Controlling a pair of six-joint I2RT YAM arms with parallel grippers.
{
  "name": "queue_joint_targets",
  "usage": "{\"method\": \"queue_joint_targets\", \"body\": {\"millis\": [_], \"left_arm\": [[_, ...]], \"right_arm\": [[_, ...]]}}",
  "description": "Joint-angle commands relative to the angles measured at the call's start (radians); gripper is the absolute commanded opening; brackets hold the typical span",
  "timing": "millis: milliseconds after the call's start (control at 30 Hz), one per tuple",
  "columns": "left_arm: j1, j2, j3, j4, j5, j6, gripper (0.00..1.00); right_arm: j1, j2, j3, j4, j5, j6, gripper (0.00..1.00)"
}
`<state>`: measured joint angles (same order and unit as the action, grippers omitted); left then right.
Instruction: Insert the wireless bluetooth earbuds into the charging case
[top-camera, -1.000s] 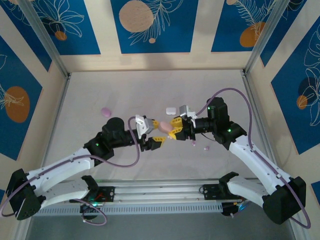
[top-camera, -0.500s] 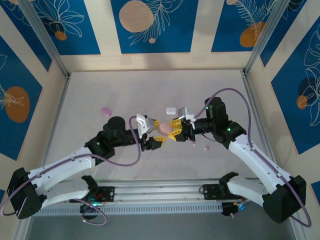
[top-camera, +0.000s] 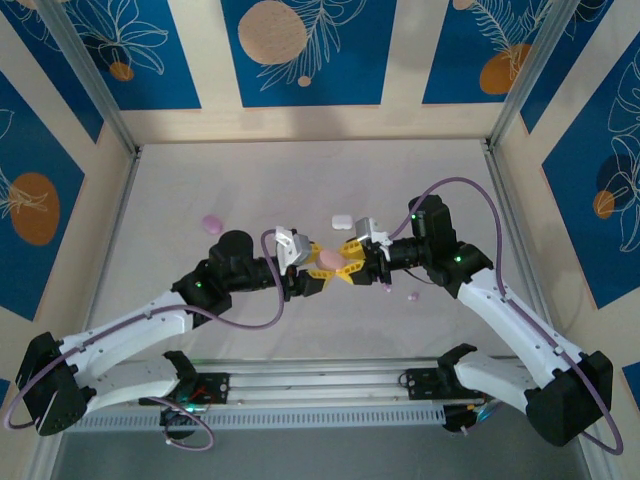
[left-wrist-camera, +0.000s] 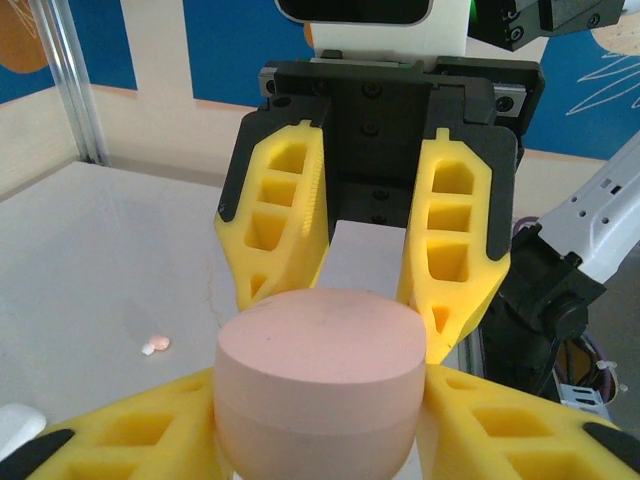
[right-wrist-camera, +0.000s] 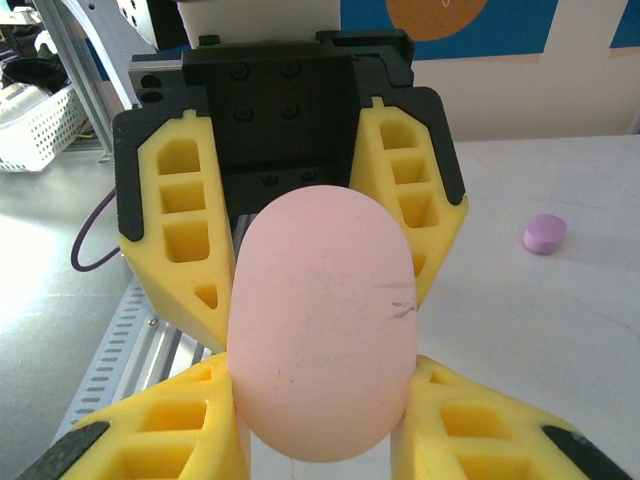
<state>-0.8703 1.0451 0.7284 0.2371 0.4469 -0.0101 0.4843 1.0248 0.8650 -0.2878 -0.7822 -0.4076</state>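
Change: over the last second the left gripper (top-camera: 318, 264) has come forward and narrowed its fingers around the pink case (top-camera: 329, 259). The right gripper (top-camera: 348, 260) has kept its hold and shifted only slightly.
Table (top-camera: 250, 180): a pale surface walled by blue and cream panels.
Left arm (top-camera: 130, 330): reaches from the near left corner up to the middle of the table.
Right arm (top-camera: 510, 310): reaches from the near right corner to the same spot, so the two wrists face each other.
Left gripper: narrow, with its yellow fingers (left-wrist-camera: 140, 430) still closing around the near end of the pink case.
Right gripper: narrow and clamped on the other end of the pink case, with its fingers (right-wrist-camera: 170, 440) tight against the sides.
Pink case: closed and rounded, held off the table between the two grippers and gripped by the right one, with the left still closing on it.
Lilac case (top-camera: 210, 222): lies on the table well to the left of the grippers, apart from everything else.
White case (top-camera: 340, 219): lies on the table just beyond the grippers.
Earbuds (left-wrist-camera: 155, 345): tiny pale pink and white pieces lying loose on the table, outside the case. Another pale one (top-camera: 412, 296) lies near the right arm.
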Motion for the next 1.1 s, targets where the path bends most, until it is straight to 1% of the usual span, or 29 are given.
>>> {"method": "queue_joint_targets", "body": {"millis": [0,167,267,333,433,567,733,1067], "left_arm": [[0.004,0.009,0.042,0.008,0.055,0.001,0.42],[0.004,0.012,0.042,-0.004,0.064,0.007,0.36],[0.004,0.013,0.036,-0.005,0.066,0.018,0.34],[0.004,0.013,0.023,0.011,0.075,0.030,0.31],[0.003,0.009,0.002,0.046,0.082,0.032,0.29],[0.004,0.003,-0.012,0.064,0.093,0.029,0.29],[0.002,0.003,-0.018,0.068,0.108,0.019,0.28],[0.002,0.001,-0.031,0.079,0.104,0.006,0.28]], "right_arm": [[0.007,0.003,0.030,-0.027,0.008,-0.027,0.32],[0.008,0.003,0.034,-0.026,0.011,-0.014,0.34],[0.008,0.003,0.046,-0.015,0.022,0.038,0.37],[0.004,0.001,0.052,0.000,0.032,0.088,0.39],[-0.013,0.002,0.060,0.012,0.028,0.148,0.41],[-0.045,0.006,0.069,0.019,0.018,0.208,0.43],[-0.056,0.015,0.081,0.025,0.041,0.253,0.47],[-0.058,0.037,0.111,0.004,0.017,0.263,0.52]]}}
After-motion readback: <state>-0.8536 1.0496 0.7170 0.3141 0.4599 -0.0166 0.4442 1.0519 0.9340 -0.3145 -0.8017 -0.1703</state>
